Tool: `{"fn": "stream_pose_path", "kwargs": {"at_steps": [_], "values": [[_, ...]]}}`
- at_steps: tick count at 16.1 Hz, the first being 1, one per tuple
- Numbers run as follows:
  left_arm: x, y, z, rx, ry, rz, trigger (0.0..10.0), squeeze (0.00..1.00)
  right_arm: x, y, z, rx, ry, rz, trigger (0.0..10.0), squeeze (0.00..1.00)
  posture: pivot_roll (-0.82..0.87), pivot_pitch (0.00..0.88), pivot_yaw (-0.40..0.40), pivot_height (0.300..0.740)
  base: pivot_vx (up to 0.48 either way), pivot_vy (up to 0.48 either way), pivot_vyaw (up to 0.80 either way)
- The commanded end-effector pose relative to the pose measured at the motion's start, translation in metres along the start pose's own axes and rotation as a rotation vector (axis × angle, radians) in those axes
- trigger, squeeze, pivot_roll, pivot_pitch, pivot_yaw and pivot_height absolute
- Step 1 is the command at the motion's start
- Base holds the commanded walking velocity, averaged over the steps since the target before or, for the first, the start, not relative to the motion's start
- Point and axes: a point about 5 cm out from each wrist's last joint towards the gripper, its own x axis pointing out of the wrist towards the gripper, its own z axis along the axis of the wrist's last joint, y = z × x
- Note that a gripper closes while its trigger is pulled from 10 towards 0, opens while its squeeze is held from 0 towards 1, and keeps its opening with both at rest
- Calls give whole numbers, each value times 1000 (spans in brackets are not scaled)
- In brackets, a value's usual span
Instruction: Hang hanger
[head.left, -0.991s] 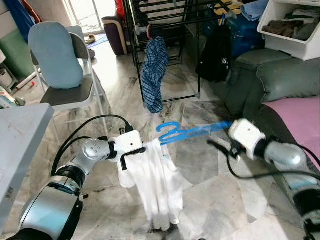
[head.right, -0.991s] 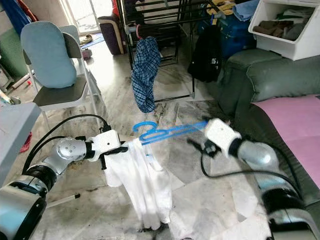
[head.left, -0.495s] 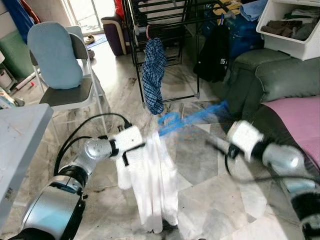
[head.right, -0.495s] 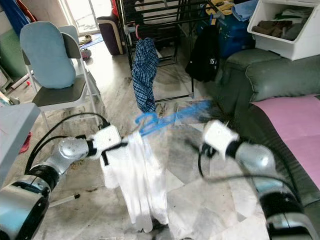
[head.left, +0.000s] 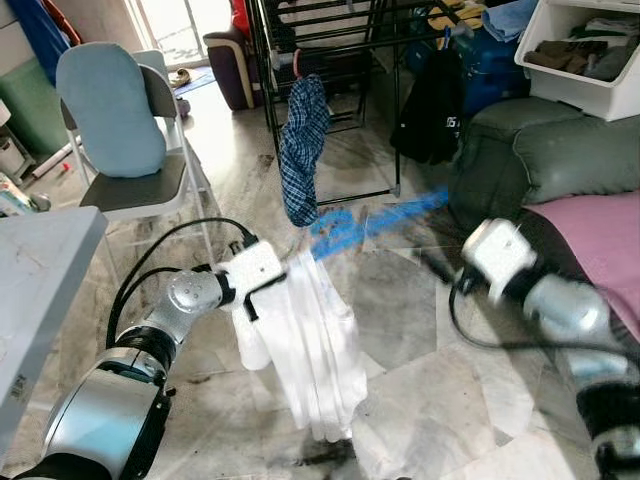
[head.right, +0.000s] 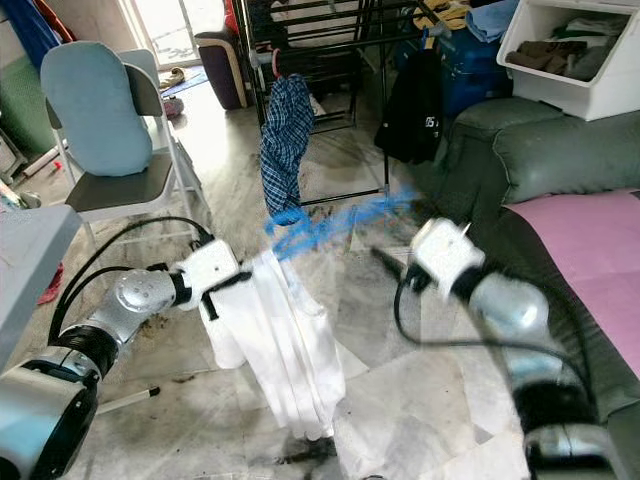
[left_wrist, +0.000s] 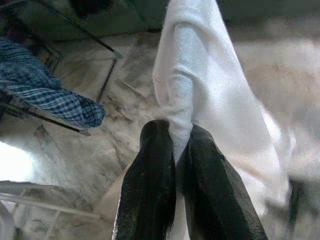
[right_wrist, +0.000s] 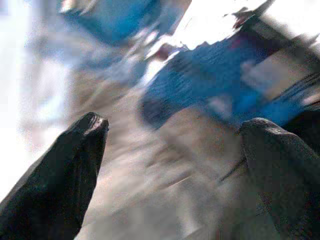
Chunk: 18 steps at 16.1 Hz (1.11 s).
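Hanger: the blue hanger (head.left: 375, 222), blurred, is seen in front of the black drying rack (head.left: 330, 60); its long axis runs left to right, hook end leftward at the white garment (head.left: 315, 345).
Left gripper (left_wrist: 175, 145): pressed together, pinching a fold of the white garment.
Right gripper (right_wrist: 170, 150): fingers (right_wrist: 65, 175) spread wide, nothing held, right of the hanger.

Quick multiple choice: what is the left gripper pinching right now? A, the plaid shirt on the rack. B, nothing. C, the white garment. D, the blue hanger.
C: in the left wrist view the left gripper has its jaws closed on a fold of the white garment, which hangs from that gripper.
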Motion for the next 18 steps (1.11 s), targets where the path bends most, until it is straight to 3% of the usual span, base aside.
{"fn": "stream_pose_path", "kwargs": {"at_steps": [1,4,5,6,7,8,9,15,18], "values": [[-1,19,22,-15,-98,56,0,0,3,12,-3,29,13,54,10000,1000,-209,0,89,740,0,0,0],[4,25,42,-87,-215,62,0,0,6,24,-6,163,-1,75,10000,1000,-202,0,95,740,0,0,0],[5,17,57,-44,-338,-40,0,0,7,28,-11,196,22,70,10000,1000,-199,0,100,740,0,0,0],[5,17,57,-44,-338,-40,0,0,7,28,-11,196,22,70,10000,1000,-199,0,100,740,0,0,0],[6,9,62,11,-371,-129,0,0,8,30,-13,233,22,62,10000,659,-199,0,103,740,0,0,0],[6,2,64,69,-377,-202,0,0,9,31,-13,276,14,50,10000,67,-198,0,108,740,0,0,0],[7,-2,67,101,-383,-242,0,0,10,32,-14,293,16,47,10000,0,-197,0,113,740,0,0,0],[8,-1,95,126,-499,-302,0,0,17,37,-12,319,16,49,10000,0,-191,0,113,740,0,0,0],[5,1,124,155,-621,-326,0,0,24,38,-12,344,23,43,10000,0,-187,0,112,740,0,0,0]]}}
